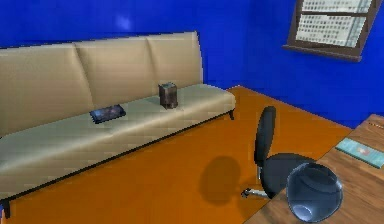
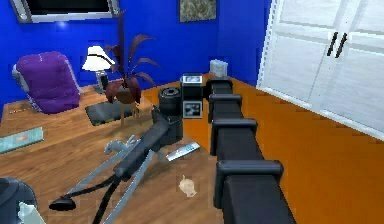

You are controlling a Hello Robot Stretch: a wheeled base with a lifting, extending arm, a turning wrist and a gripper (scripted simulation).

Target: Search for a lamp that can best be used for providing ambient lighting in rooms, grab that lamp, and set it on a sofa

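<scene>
Lamp [image 2: 97, 60], white shade, stands at the far left of the desk [image 2: 50, 160], just beside a plant [image 2: 130, 62] w/ dark red leaves. My arm [image 2: 235, 140] runs out over the desk from the near edge. My hand [image 2: 170, 118] sits at its far end, to the left, w/ desk stuff at & behind it, so I can't tell its state or whether it grips anything. Lamp is left of the hand & farther out, apart from it.

My hand's grey jointed fingers reach out over the desk, w/ a small beige bit [image 2: 187, 185] to their right. A dark flat item [image 2: 100, 112] lies on the near side of the plant. There's a purple backpack [image 2: 48, 82] at far left on the desk. On the right are white double doors [image 2: 330, 55], w/ orange floor [image 2: 320, 150] in front of them.

Fwd view: beige sofa [image 1: 110, 65] on the left, along the blue wall [image 1: 230, 40]. On its seat are a small dark box [image 1: 168, 94] & a flat dark item [image 1: 107, 114], apart from each other. A black office chair [image 1: 268, 150] stands on the floor right of the sofa. A glass bowl [image 1: 315, 192] sits at near right on the desk, w/ a teal flat thing [image 1: 360, 150] beyond it. There's a window [image 1: 335, 25] w/ blinds at far right.
</scene>
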